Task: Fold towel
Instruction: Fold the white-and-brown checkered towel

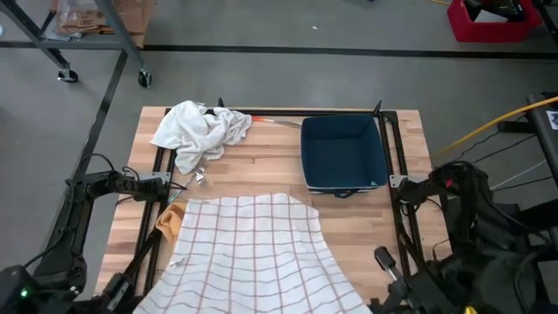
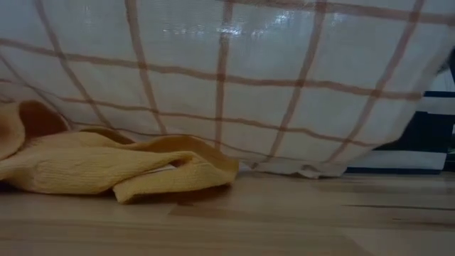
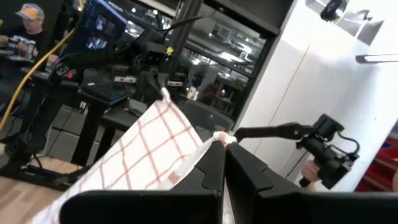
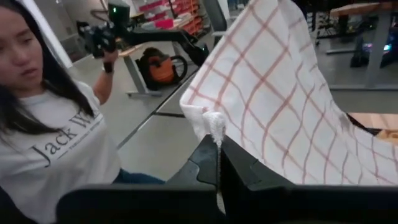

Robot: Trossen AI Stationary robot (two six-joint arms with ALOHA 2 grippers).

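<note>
**Two claws hold up the checked towel**

The wooden table (image 1: 261, 170) fills the middle of the high view. The big white towel with red lines (image 1: 253, 253) covers the bottom middle, its far edge lying on the wood and the rest going up toward the bottom of the frame. A dark blue bin (image 1: 343, 155) sits at the upper right of the table. A crumpled white cloth (image 1: 199, 131) lies at the upper left. A small yellow cloth (image 2: 106, 167) lies at the towel's left edge.

The left gripper (image 3: 222, 163) is squeezed tight on one towel corner, which pokes out just above its tips. The right gripper (image 4: 217, 163) is squeezed tight on another corner the same way.
</note>
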